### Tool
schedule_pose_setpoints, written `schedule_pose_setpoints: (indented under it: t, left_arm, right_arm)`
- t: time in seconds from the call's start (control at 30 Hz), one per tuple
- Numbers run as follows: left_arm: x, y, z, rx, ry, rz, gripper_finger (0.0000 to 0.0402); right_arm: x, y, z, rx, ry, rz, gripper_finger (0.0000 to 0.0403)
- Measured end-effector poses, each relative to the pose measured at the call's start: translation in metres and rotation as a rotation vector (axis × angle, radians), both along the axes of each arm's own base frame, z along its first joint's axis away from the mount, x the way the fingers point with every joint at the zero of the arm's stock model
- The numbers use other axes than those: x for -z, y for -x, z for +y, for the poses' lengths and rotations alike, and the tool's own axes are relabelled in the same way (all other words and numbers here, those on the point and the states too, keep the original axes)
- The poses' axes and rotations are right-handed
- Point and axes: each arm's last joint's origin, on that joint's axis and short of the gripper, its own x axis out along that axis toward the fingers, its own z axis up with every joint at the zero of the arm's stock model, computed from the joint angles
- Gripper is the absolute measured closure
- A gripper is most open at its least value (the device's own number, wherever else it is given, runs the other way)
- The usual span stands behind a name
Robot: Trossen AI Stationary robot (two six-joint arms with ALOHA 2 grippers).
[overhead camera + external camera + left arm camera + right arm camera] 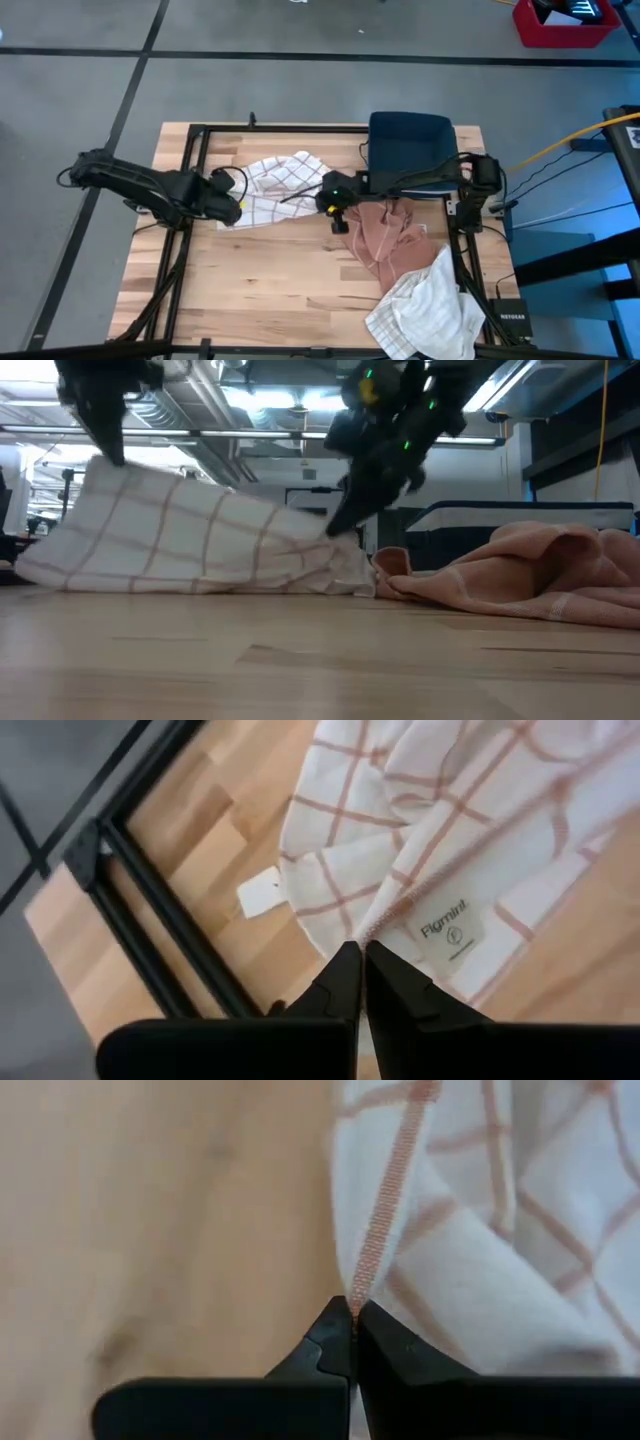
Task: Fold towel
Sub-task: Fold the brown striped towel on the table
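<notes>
1. Checked white towel (272,186) lies near the worktop's (260,290) far edge, long axis running left to right.
2. Left gripper (357,960) is clenched on its left edge, lifted.
3. Right gripper (353,1312) is clenched on its right edge, beside a pink cloth (385,235).

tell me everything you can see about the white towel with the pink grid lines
The white cloth towel with thin pink grid lines lies crumpled on the wooden table, toward its far middle, partly lifted. The left gripper pinches one edge with jaws shut, the right gripper pinches another along a pink stripe, so the towel hangs tent-like between them in the low view. A sewn label reads Figmint; a white tag hangs off the hem. The salmon-pink towel lies right beside it.
</notes>
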Motion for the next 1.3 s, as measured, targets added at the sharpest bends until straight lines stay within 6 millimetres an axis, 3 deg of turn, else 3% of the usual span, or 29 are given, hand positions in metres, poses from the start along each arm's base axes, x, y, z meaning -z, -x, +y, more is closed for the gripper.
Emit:
schedule_pose_setpoints:
  t: [0.07,0.33,0.43,0.6,0.7,0.8,0.9,1.0,1.13,1.3]
  left_arm:
    - [0.01,-0.001,0.002,-0.021,-0.011,0.013,0.0398]
    - [0.025,-0.003,0.008,-0.07,-0.033,0.04,0.0399]
    - [0.03,-0.002,0.01,-0.104,-0.058,0.03,0.0398]
    - [0.037,-0.001,0.011,-0.12,-0.063,0.033,0.0399]
    - [0.041,-0.004,0.01,-0.11,-0.056,0.011,0.0399]
    - [0.045,-0.006,0.01,-0.099,-0.051,-0.003,0.0399]
    - [0.048,-0.007,0.01,-0.083,-0.05,-0.009,0.0399]
    - [0.048,-0.007,0.01,-0.086,-0.049,-0.015,0.0399]
    - [0.048,-0.007,0.01,-0.083,-0.049,-0.014,0.0399]
    - [0.048,-0.007,0.009,-0.078,-0.049,-0.012,0.0399]
  right_arm:
    - [0.0,-0.002,-0.009,0.055,0.072,-0.001,0.0394]
    - [-0.052,-0.014,-0.06,0.185,0.224,-0.108,0.0394]
    - [-0.048,-0.016,-0.084,0.244,0.241,-0.146,0.0393]
    - [-0.015,-0.019,-0.101,0.326,0.173,-0.071,0.036]
    - [-0.008,-0.019,-0.1,0.323,0.235,0.001,0.0313]
    - [-0.028,-0.015,-0.092,0.318,0.273,0.079,0.0268]
    - [-0.058,-0.006,-0.079,0.28,0.172,0.099,0.0236]
    - [-0.063,0.005,-0.066,0.232,0.018,0.147,0.0218]
    - [-0.045,0.014,-0.052,0.225,-0.095,0.196,0.0213]
    - [0.002,0.019,-0.024,0.241,-0.077,0.156,0.0218]
